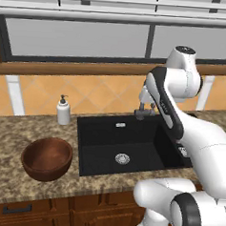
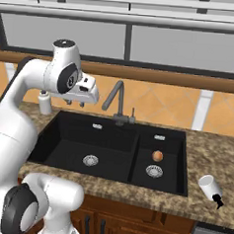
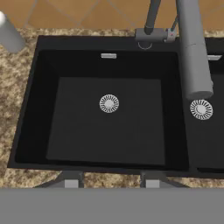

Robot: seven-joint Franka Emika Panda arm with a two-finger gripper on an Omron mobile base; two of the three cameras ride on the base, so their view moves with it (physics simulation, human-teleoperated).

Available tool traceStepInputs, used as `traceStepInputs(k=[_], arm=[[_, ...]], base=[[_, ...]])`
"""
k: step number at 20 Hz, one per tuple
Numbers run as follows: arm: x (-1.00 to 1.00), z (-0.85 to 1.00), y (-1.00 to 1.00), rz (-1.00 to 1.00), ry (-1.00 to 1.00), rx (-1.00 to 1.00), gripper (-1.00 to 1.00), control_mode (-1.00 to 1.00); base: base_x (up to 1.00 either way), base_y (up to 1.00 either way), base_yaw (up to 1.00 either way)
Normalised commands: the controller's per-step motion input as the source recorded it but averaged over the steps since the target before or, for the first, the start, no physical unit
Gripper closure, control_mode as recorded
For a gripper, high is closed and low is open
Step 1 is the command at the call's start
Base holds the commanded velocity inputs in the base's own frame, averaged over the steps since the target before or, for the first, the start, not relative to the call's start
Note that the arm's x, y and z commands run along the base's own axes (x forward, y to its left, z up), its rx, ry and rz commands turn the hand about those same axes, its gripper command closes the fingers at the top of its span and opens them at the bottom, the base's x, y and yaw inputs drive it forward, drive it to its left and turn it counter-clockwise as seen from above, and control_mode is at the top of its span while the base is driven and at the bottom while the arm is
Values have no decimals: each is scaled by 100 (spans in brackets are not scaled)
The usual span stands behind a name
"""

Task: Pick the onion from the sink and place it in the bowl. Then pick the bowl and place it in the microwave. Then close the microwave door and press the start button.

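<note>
- Fingertips first: two small dark fingers (image 3: 72,178) are rising at the bottom of the hand view with a clear gap between them, so the gripper (image 3: 110,179) is standing apart and holding nothing.
- Below it, the sink (image 3: 26,109) is showing its large left basin, bare but for the silver drain (image 3: 109,103).
- From the right base view, the gripper (image 2: 75,102) is hanging high over the sink's back-left corner, near the soap bottle (image 1: 63,110).
- Over in the small right basin, the onion (image 2: 157,155) is sitting just behind that basin's drain, well apart from the hand.
- On the counter left of the sink, the wooden bowl (image 1: 47,158) is waiting upright.
- By my judgement, the arm is needing to travel right, clearing the gooseneck tap (image 2: 117,101), then descend centred over the onion with fingers wide.
</note>
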Motion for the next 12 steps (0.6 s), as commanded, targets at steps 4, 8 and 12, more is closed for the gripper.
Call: traceStepInputs(k=[4, 8, 12], arm=[[-43, -2, -17, -3, -11, 0, -100, -100], [-58, -29, -86, -17, -10, 6, -100, -100], [-51, -73, -100, -20, -6, 14, -100, -100]], base=[[0, 0, 0], [0, 0, 0], [0, 0, 0]])
